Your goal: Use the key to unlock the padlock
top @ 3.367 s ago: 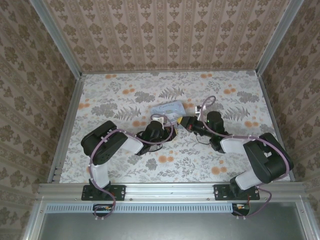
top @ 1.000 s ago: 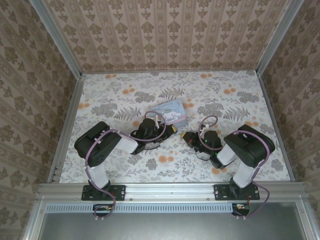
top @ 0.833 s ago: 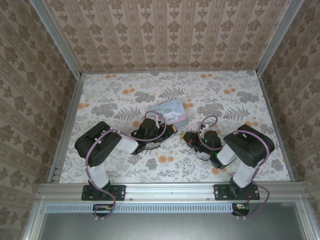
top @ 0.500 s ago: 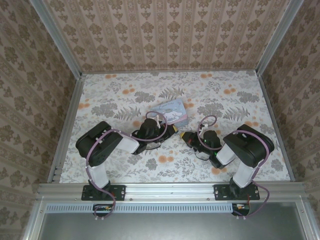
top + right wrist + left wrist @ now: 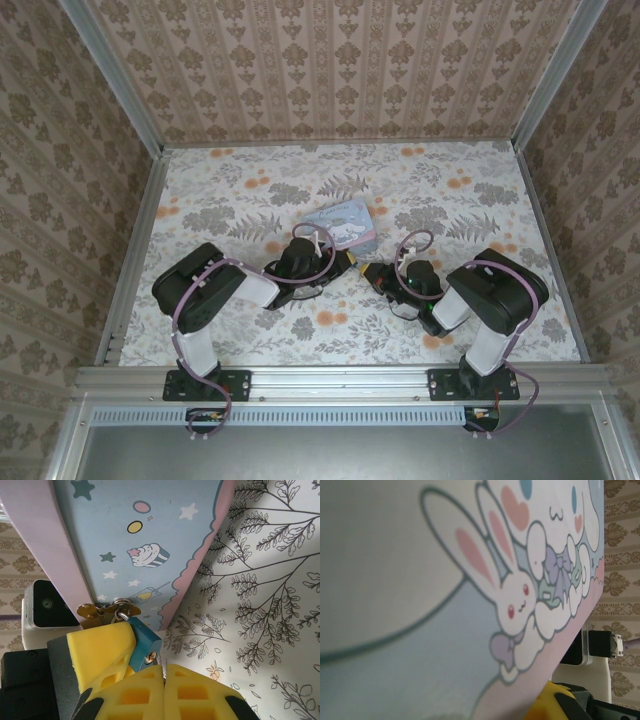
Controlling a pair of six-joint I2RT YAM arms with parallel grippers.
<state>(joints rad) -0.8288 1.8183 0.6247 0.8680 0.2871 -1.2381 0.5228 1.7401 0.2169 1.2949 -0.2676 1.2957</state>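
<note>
Floral table (image 5: 250, 180) | bunny-print tin (image 5: 345, 222) | left gripper (image 5: 348, 261) pinching padlock (image 5: 143, 642) | right gripper (image 5: 163, 676) closed

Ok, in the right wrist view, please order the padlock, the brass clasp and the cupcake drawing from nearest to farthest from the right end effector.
1. padlock, just above the right end effector.
2. brass clasp, up-left, on the tin edge.
3. cupcake drawing, higher on the tin.

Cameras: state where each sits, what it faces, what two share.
Top external: above and behind, looking down at the table; left arm and right arm show.
Left wrist: on the left arm, facing the tin; a yellow finger pad shows.
Right wrist: on the right arm, facing the padlock; the shut right gripper shows.
Both wrist views share the tin.
</note>
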